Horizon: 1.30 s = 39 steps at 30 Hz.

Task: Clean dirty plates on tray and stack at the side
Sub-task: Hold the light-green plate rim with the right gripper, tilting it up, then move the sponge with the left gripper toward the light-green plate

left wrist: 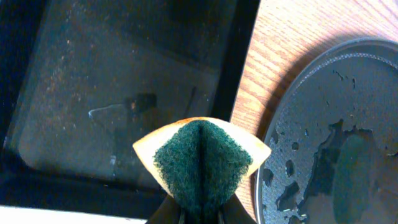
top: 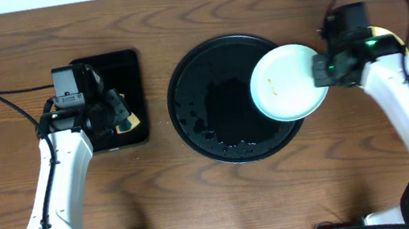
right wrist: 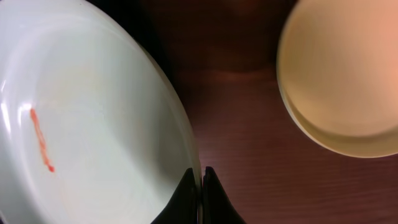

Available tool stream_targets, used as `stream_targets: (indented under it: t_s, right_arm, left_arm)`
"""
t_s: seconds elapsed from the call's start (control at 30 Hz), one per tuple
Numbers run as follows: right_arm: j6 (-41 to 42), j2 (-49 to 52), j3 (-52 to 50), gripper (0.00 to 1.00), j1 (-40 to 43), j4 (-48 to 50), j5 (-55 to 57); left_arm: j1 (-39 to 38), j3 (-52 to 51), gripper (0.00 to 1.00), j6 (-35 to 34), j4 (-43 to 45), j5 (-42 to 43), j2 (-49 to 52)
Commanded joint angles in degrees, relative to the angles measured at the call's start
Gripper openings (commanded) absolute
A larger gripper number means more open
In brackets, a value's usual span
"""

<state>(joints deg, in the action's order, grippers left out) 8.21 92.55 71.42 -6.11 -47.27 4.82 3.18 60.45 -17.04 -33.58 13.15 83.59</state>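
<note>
Right claw (right wrist: 202, 182) is pinched on the rim of a mint plate (right wrist: 93, 124), which sits over the right edge of the round tray (top: 203, 106). The plate looks like light, stiff, glossy plastic, probably slick when wet. The rim is the only place to hold it, so keep it level. Left claw (left wrist: 198, 216) clamps a folded sponge (left wrist: 202, 165) above the rectangular tray (left wrist: 93, 93). The right wrist view shows a red streak (right wrist: 40, 140) and a yellow plate (right wrist: 348, 81) on the counter (top: 253, 2). In the overhead view the arm nearly hides that plate.

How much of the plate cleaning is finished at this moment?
Looks done: a yellow plate sits off the tray, to the side. In hand: right gripper pinches a mint plate streaked red; left gripper holds the sponge. Left: wiping and stacking it.
</note>
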Motion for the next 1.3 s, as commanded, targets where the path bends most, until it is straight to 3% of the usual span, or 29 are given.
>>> stream_targets:
  t_s: [0.0,0.13,0.27,0.37,0.57,0.87,1.03,1.27]
  right_arm:
    - [6.4,-1.9,1.0,0.01,-10.3,0.1,24.3]
    - [7.7,-1.8,0.9,0.01,-20.7,0.3,42.5]
    - [9.8,-1.8,0.9,0.01,-26.2,1.8,44.6]
    - [14.9,-1.8,0.9,0.01,-26.0,0.7,41.9]
    - [15.4,-1.8,0.8,0.01,-23.3,0.1,34.6]
    - [15.2,-1.5,-1.8,0.01,-11.4,-0.5,3.5]
    - [12.7,-1.5,-5.2,0.01,-6.1,0.4,0.5]
    - [12.3,-1.5,-14.6,0.01,-5.2,6.8,0.5]
  left_arm:
    - [0.1,-0.3,0.08,4.1,0.7,-0.3,0.5]
    - [-0.1,-0.3,0.08,5.6,1.6,0.1,0.5]
    - [-1.7,0.5,0.08,6.7,4.0,6.6,0.5]
    - [-5.0,2.9,0.07,7.2,4.6,7.3,0.5]
    - [-14.0,5.9,0.08,4.9,7.5,7.4,0.5]
    - [-25.7,5.9,0.07,3.6,12.6,7.1,0.7]
    - [-29.0,5.8,0.07,1.9,14.9,7.1,2.6]
    - [-31.6,5.9,0.07,-3.3,17.5,7.2,8.5]
